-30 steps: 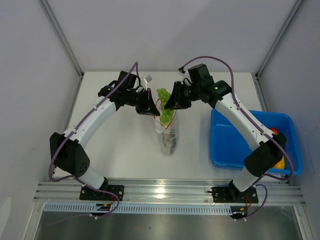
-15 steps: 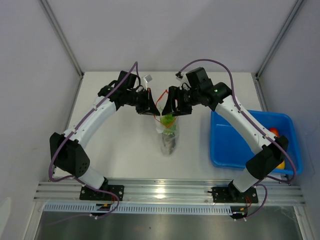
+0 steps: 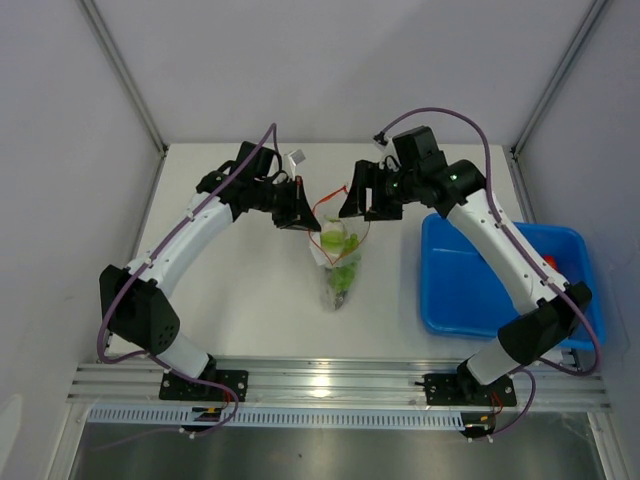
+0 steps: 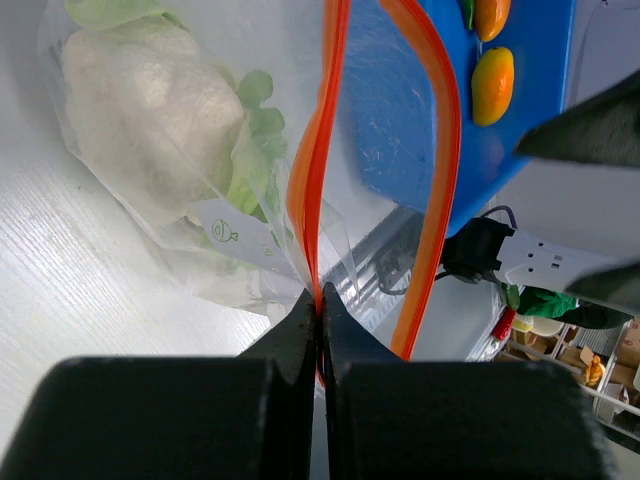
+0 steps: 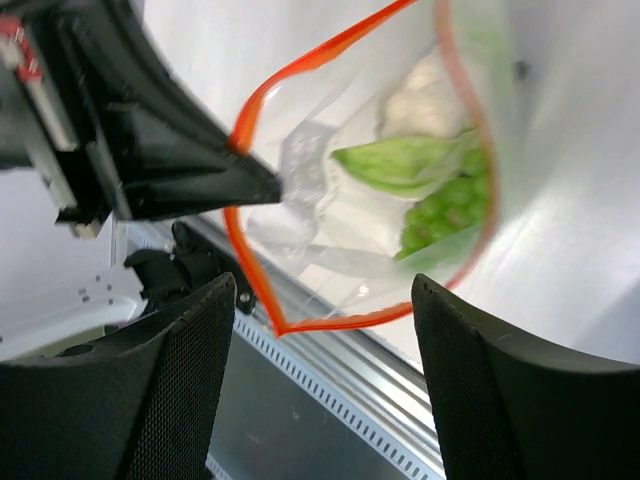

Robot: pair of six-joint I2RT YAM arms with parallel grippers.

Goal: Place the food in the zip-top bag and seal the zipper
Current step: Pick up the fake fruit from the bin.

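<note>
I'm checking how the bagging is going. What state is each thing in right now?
Bag: mouth open, held by one edge.
Zipper: unsealed, gaping in a loop.
Greens: inside the bag.
Left gripper: shut on the zipper.
Right gripper: open, holding nothing.
Tray: holds orange fruit.

blue tray (image 3: 452,292) right side of white table (image 3: 250,300); metal rail (image 3: 340,378) along near edge.
</note>
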